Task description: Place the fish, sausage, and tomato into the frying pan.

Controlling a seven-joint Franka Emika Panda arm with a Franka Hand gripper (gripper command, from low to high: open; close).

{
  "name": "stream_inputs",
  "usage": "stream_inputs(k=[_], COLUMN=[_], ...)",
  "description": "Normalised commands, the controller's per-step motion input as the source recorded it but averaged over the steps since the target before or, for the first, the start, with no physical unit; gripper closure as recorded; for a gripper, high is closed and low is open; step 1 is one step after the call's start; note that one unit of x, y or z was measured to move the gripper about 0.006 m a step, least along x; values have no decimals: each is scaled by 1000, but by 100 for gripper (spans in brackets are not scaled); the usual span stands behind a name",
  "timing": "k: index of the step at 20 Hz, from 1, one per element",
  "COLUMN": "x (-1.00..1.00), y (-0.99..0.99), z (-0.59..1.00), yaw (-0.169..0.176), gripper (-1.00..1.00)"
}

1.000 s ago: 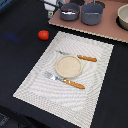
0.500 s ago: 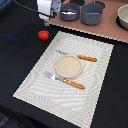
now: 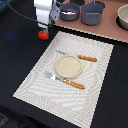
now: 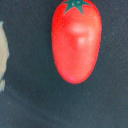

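Observation:
The tomato (image 3: 44, 35), a small glossy red ball, lies on the dark table just off the placemat's far corner, at the exterior view's left. In the wrist view the tomato (image 4: 76, 42) fills only a part of the picture, with its green stem star at one end. My gripper (image 3: 45, 28) hangs straight above it, fingers pointing down and apart, not touching it. The frying pan (image 3: 70, 12), round and dark grey, sits on the brown board behind the gripper. What lies inside it is too dark to tell. The fish and the sausage do not show.
A taller grey pot (image 3: 91, 14) stands next to the pan, and a beige bowl (image 3: 123, 18) at the exterior view's right. The striped placemat (image 3: 35, 82) carries a beige plate (image 3: 67, 66) and two pieces of orange-handled cutlery (image 3: 74, 84).
My arm has come into view from the exterior view's upper left and dropped down over the tomato. The tomato has not moved.

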Motion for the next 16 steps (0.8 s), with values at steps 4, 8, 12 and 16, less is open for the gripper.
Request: stream_inputs(k=[4,8,12,16], x=[-324,-408,-466,-476], y=[-84,-34,21,104], z=[-464,-476,-419,-374], yaw=[-27,-22,-5,0], gripper=[-100,-100,-100,100])
